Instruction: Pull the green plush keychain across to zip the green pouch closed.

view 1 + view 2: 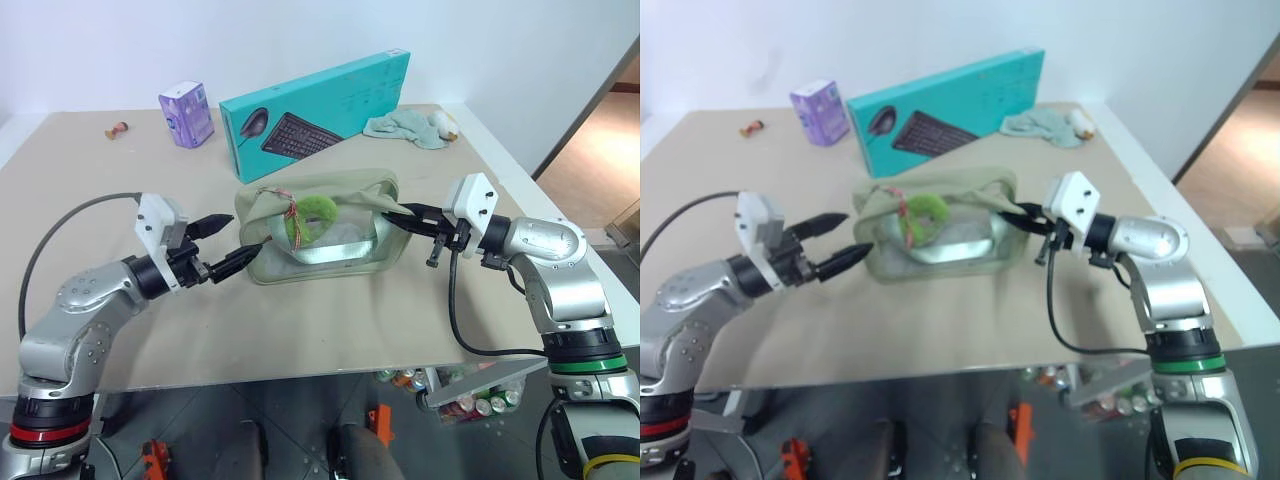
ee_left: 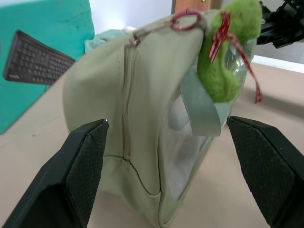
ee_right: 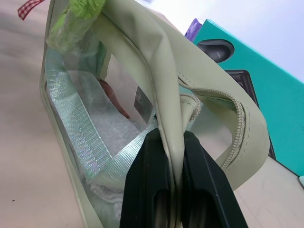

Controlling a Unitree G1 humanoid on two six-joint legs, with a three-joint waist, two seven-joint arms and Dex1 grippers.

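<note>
The green plush keychain (image 1: 312, 221) hangs on its thin reddish cord against the front of the green pouch (image 1: 330, 255), slightly left of the pouch's middle and just below the top edge. In the left wrist view the keychain (image 2: 227, 57) dangles from a small red ring at the upper corner of the pouch (image 2: 137, 123), over a clear window panel. The pouch stands upright on the table (image 1: 300, 340), roughly midway between the two arms. Its top gapes along the zipper line, with the zipper tape visibly looping free at the right end in the right wrist view.

The right gripper (image 1: 412, 219) has its two black fingers (image 3: 156, 190) pinched together on the fabric edge at the pouch's right end; cloth is visibly clamped between them. The left gripper (image 1: 222, 245) sits just beside the pouch's left end, its fingers (image 2: 71, 180) spread wide, one to each side of that end, holding nothing; contact with the fabric cannot be confirmed.

Behind the pouch a teal keyboard box (image 1: 315, 115) stands on its long edge. To its left is a small purple carton (image 1: 187, 114), with a small reddish item (image 1: 118, 129) farther left. A pale mint cloth rag (image 1: 405, 128) lies near the table's far right corner, touching a small white object (image 1: 446, 124).
</note>
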